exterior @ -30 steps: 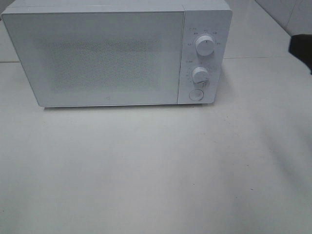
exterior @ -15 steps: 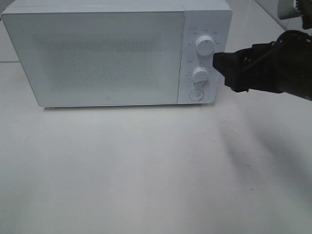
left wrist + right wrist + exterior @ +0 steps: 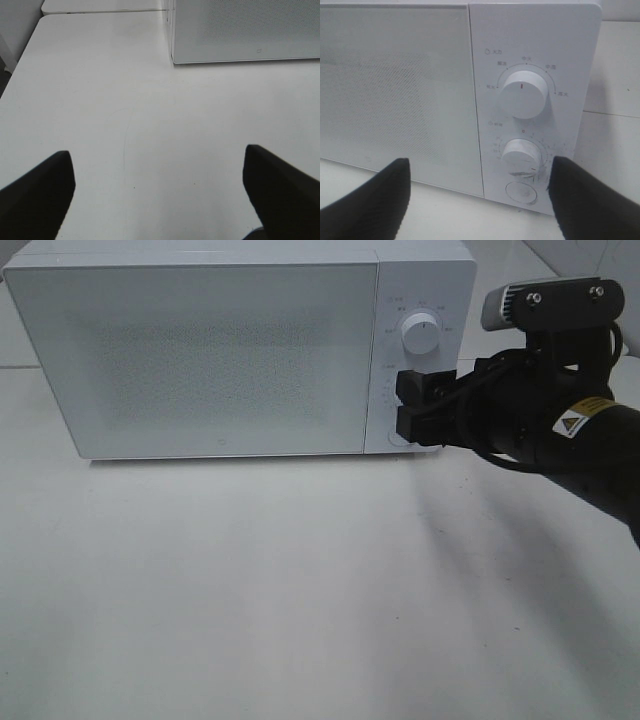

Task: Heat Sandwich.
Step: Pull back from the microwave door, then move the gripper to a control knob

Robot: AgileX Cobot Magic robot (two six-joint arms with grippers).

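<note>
Our right gripper (image 3: 418, 406) stands wide at the microwave (image 3: 425, 280), fingers flanking its lower knob (image 3: 521, 156) (the timer, we judge), ready to turn it. Our left gripper (image 3: 160, 195) hangs wide over the table (image 3: 150, 100). We cannot see the sandwich, which is presumably behind the shut door (image 3: 200, 360).

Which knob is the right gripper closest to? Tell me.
The lower knob, just above the round button: the right gripper frames it with open jaws. The upper knob lies above them.
</note>
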